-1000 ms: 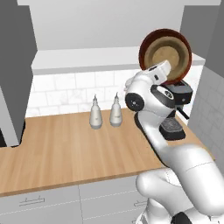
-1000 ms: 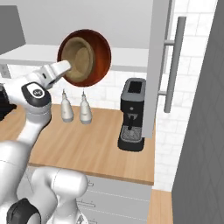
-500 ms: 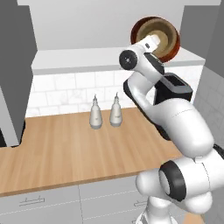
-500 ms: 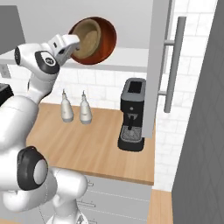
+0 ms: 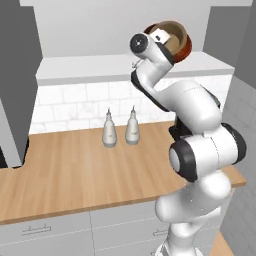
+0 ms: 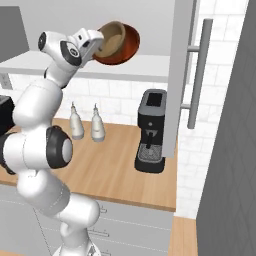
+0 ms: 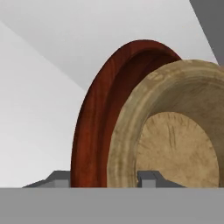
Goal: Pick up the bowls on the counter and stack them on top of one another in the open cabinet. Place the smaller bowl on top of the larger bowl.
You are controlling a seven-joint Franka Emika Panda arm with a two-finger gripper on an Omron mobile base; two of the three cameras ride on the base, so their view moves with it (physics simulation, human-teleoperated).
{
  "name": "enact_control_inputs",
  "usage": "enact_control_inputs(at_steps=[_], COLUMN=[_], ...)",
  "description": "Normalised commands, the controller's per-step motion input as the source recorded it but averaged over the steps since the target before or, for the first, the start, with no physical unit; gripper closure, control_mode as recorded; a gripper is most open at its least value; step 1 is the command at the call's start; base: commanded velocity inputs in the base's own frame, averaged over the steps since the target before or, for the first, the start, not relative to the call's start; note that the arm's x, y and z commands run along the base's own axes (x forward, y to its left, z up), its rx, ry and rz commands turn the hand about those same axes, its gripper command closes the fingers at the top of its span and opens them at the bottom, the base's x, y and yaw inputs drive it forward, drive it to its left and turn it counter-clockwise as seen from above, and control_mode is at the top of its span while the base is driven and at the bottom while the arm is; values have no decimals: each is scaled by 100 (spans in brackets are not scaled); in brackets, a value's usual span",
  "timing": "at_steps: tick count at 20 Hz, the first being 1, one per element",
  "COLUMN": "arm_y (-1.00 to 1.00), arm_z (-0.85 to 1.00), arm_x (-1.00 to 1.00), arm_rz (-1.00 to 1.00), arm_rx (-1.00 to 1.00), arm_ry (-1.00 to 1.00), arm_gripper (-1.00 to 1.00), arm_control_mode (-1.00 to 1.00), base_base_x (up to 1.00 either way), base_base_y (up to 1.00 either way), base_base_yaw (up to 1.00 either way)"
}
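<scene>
The two dark fingertips (image 7: 148,178) rise at the 6 o'clock edge of the hand view, one outside the wide, glossy dark reddish-brown wooden bowl (image 7: 94,131) and one inside the small tan-olive wooden bowl (image 7: 175,144), so the gripper (image 7: 105,179) is clamped across both rims at once. The small tan-olive bowl sits nested inside the reddish-brown one; nothing else lies in either. Both are tipped almost on edge, their openings facing the camera, and fill the hand view from 6 to 2 o'clock above the fingertips.

In the left base view the gripper (image 5: 167,42) holds the nested pair high, the reddish-brown bowl (image 5: 184,44) at about 1 o'clock, the tan bowl (image 5: 172,41) inside it, in front of the pale-grey open wall cabinet (image 5: 100,25) and above its thick white shelf (image 5: 85,70). In the right base view the gripper (image 6: 100,42) and bowls (image 6: 125,45) are at 11 o'clock, with the tan bowl (image 6: 111,37) facing the arm.

Far below, on the light-brown wood-plank counter (image 5: 75,170), stand two white bottles (image 5: 120,129) side by side, and a black coffee machine (image 6: 151,131) stands at the counter's right end.
</scene>
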Motion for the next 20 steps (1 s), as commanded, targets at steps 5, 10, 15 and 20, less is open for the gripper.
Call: enact_control_inputs(at_steps=[5,10,15,20], arm_y=[0,0,4,31], arm_z=[-7,-8,-16,-35], arm_x=[66,-11,-90,-100], arm_rz=[0,0,0,0], arm_rx=[-2,-1,0,-5], arm_ry=[4,0,-1,-3], arm_gripper=[-100,-100,-100,-100], arm_control_mode=[-100,-100,-100,-100], base_base_x=[0,0,0,0], base_base_y=[0,0,0,0], base_base_yaw=[0,0,0,0])
